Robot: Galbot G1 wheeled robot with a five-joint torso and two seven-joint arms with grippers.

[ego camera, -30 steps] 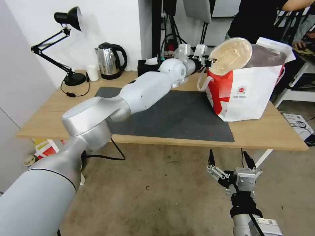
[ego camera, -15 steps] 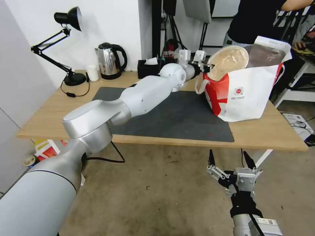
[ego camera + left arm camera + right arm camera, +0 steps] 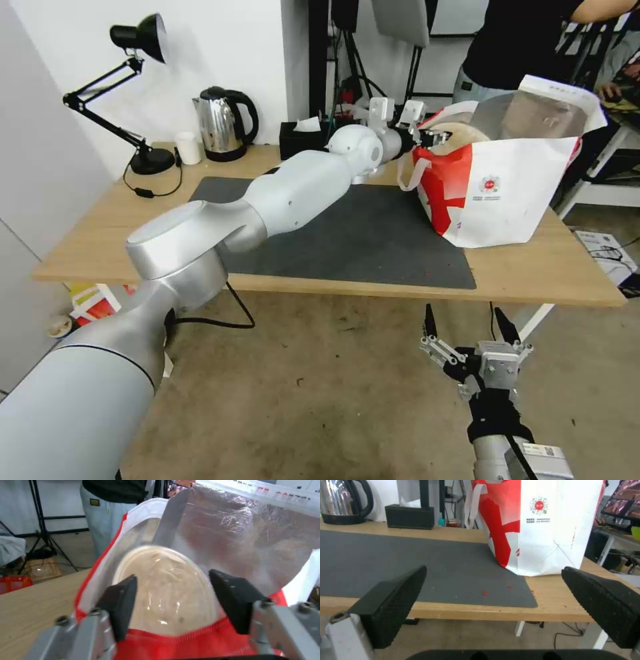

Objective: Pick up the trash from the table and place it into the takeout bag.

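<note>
Tan pulp bowl (image 3: 166,587) has dropped into takeout bag (image 3: 507,193) | left pincer (image 3: 173,602) — apart | right pincer (image 3: 470,327) — apart, in front of table (image 3: 533,273)

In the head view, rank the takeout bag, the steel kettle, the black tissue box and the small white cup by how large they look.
1. takeout bag, by far the largest.
2. steel kettle.
3. black tissue box, partly hidden by the left arm, so its place is less sure.
4. small white cup.
The bag stands nearer the camera, which exaggerates its lead.

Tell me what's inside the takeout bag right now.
A tan pulp bowl lies tilted inside the takeout bag, against its foil lining, the open left gripper at the mouth. Anything beneath the bowl is hidden.
</note>
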